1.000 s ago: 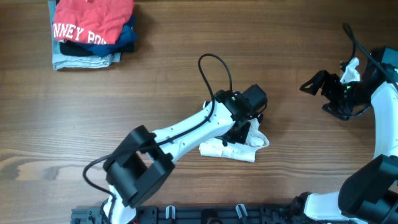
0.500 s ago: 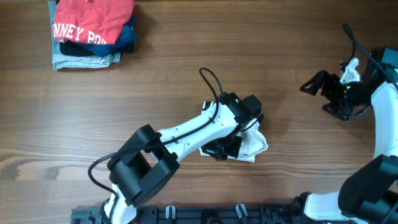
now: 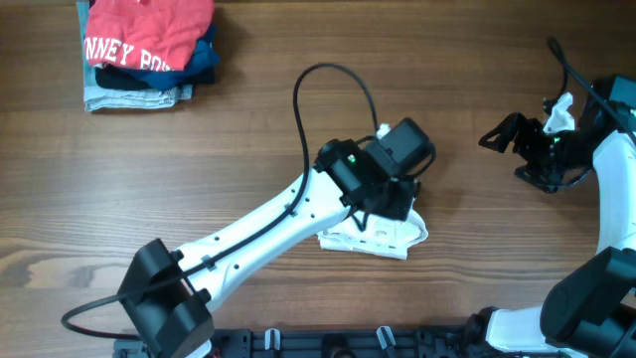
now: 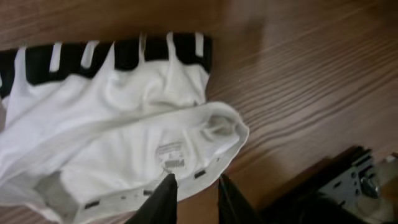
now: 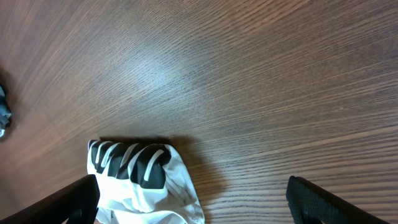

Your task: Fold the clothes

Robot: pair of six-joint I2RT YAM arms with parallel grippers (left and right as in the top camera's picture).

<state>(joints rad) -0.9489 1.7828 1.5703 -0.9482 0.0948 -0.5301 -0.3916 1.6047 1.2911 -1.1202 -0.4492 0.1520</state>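
1. The left hand [image 4: 194, 190] has just loosened. It was clamped shut a moment ago, and its fingers now stand a narrow way apart with nothing between them. Their tips hover well above the white T-shirt [image 4: 124, 143].
2. In the overhead view the left arm has stretched out and swung its wrist up over the T-shirt [image 3: 383, 239]. The bundle itself has stayed where it was, near the middle of the surface [image 3: 477, 278].
3. My reading is that a fold has been laid down and let go. The shirt lies as a small, rumpled packet, with the collar and its small tag [image 4: 169, 152] on top and the black-striped patch [image 4: 106, 56] at the far edge. The folding looks nearly done, if untidy.
4. The right hand [image 5: 193, 180] is spread wide and holds nothing. It hangs well apart from the shirt, at the right side of the surface.
5. A stack of folded garments sits well apart at the far left corner, with the red garment [image 3: 149, 35] lying on the navy [image 3: 204, 62] and pale blue [image 3: 129, 97] ones. It blocks nothing.
6. Only the left arm gets in the way. Its wrist hides the upper part of the bundle from above, and its black cable [image 3: 318, 75] loops beside it.
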